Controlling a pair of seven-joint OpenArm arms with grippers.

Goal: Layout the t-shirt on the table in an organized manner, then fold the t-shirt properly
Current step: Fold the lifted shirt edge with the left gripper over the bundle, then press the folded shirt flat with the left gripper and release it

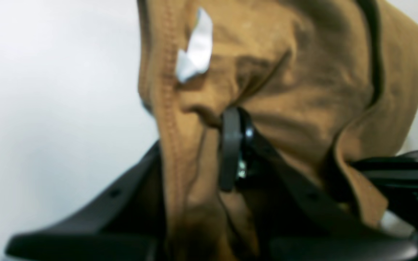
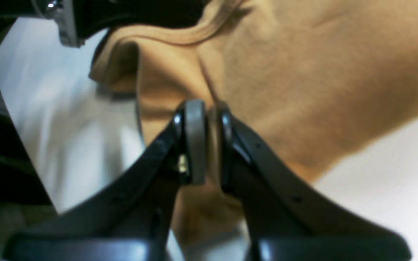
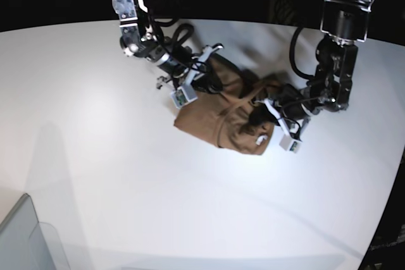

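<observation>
Right gripper (image 3: 204, 83), on base view's left — jaws pinched on fold of plain brown cotton t-shirt (image 3: 223, 118). Shirt sits as crumpled heap mid smooth white curved-edge table (image 3: 95, 131), not spread. Left gripper (image 3: 261, 117) at heap's other side — also clamped on cloth. Layout barely begun; flattening and all folds remain.

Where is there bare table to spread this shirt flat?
The white table is bare from the bunched brown t-shirt toward the near curved edge, and on the view's left. It is crowded at the far middle, where the left gripper and right gripper both pinch the cloth.
</observation>
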